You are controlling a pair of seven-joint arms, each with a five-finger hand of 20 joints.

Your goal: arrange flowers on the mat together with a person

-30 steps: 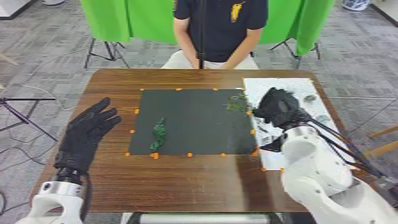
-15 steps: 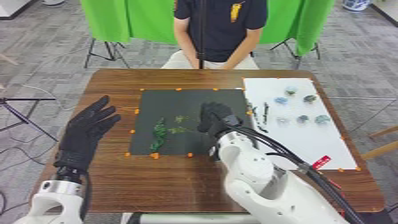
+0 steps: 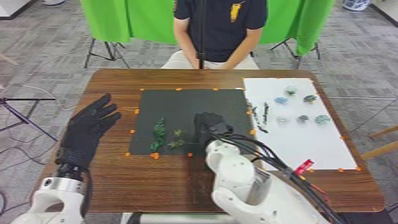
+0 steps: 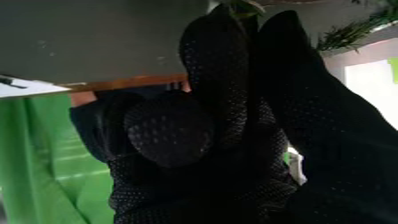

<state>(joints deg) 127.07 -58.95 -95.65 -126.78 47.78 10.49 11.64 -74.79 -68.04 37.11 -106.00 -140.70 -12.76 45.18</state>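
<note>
Over the middle of the dark mat (image 3: 191, 102) is my right hand (image 3: 210, 121), its fingers pinching a light green sprig (image 3: 177, 139) that sticks out toward the mat's left part. In the right wrist view, the fingertips of my right hand (image 4: 218, 75) meet around a bit of stem. A darker green leafy stem (image 3: 160, 134) lies lengthwise on the mat's left side, left of the held sprig. My left hand (image 3: 87, 127) is open with relaxed fingers above the table's left edge.
The white sheet (image 3: 324, 145) on the right holds several small flower heads, among them a blue one (image 3: 281, 100) and a dark one (image 3: 310, 98). Thin dark twigs (image 3: 265, 117) lie near its left edge. Orange markers, such as one marker (image 3: 155, 156), line the mat.
My right hand has come left from the white sheet onto the mat, then a little nearer to the robot, with the light green sprig in it. The left hand has barely moved.
</note>
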